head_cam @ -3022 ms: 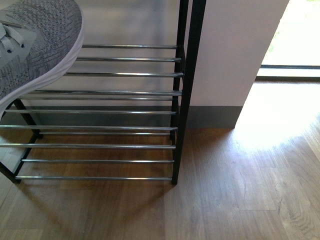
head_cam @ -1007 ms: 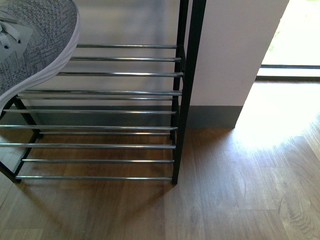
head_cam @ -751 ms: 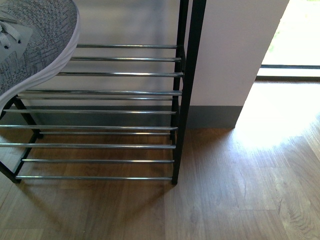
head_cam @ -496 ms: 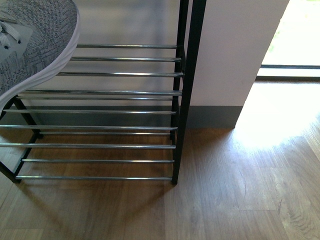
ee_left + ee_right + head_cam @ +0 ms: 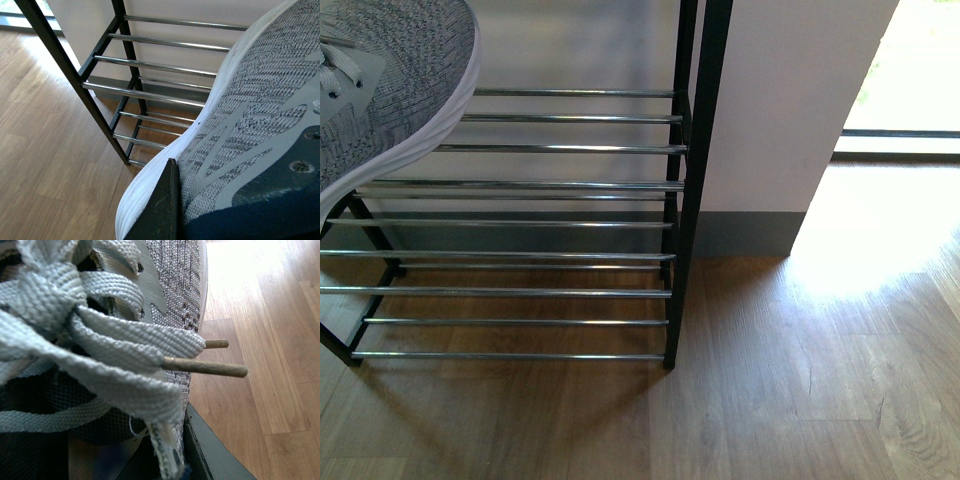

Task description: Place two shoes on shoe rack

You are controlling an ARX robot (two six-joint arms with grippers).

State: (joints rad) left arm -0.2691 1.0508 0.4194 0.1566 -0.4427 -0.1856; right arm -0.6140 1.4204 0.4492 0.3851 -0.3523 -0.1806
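One dark finger [image 5: 161,212] of the left gripper [image 5: 169,200] is pressing flat against the white sole edge of one grey shoe [image 5: 260,115]. The grip is closing on that shoe, and the second finger is lying out of sight behind the knit upper.

In the front view the right gripper's laced shoe is hanging at the upper left of the frame. Its white sole edge is overlapping the left ends of the four chrome rods in the upper visible tier of the shoe rack [image 5: 570,185]. Whether it is touching them cannot be told.

One dark finger edge of the right gripper [image 5: 215,455] is showing just beside that laced shoe [image 5: 170,285]. Two lace tips [image 5: 225,371] are sticking out over the boards. This gripper is nearly shut, but whether this shoe is the second of the pair cannot be told.

At least two tiers of rods are running across the centre left of the front view. Two black uprights [image 5: 705,150] are closing the rack's right end. One wooden floor [image 5: 800,380] is filling the lower frame. One white wall [image 5: 780,90] with a grey skirting [image 5: 750,235] is standing behind the rack. Sunlight is pouring through one doorway [image 5: 910,80] at the upper right.
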